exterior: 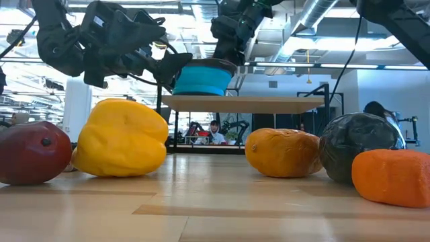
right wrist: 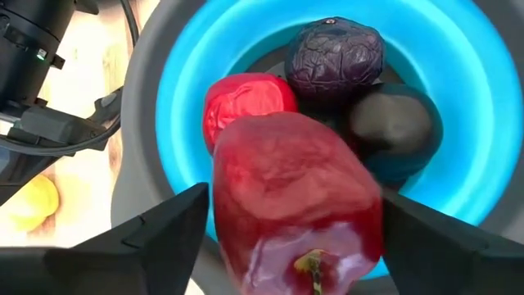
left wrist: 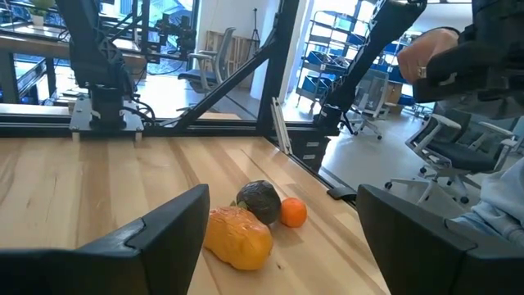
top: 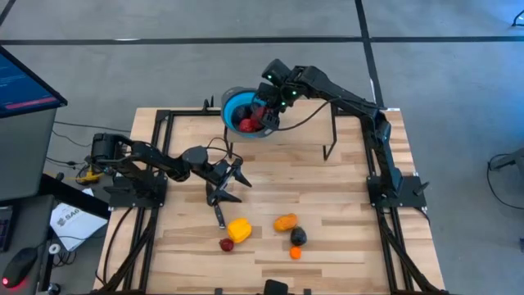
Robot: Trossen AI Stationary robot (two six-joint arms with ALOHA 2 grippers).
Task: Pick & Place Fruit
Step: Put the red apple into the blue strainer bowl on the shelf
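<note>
My right gripper [top: 268, 115] hangs over the blue bowl [top: 242, 113] at the table's far side, opening to let go of a red fruit [right wrist: 295, 205]. In the bowl lie a red fruit [right wrist: 246, 98], a dark purple one [right wrist: 334, 53] and a dark one [right wrist: 393, 123]. My left gripper [top: 232, 176] is open and empty above the middle of the table. On the near part of the table lie a yellow fruit [top: 239, 229], a red one [top: 227, 244], an orange one [top: 285, 222], a black one [top: 299, 236] and a small orange one [top: 295, 253]. My right gripper has the red fruit between its two fingers. The fingers come from above and point down into the bowl. The fruit hangs above the fruits that lie in the bowl.
Black frame rails run along the table's left and right sides [top: 135, 188]. A person's hand [left wrist: 430, 53] shows in the room beyond the table.
</note>
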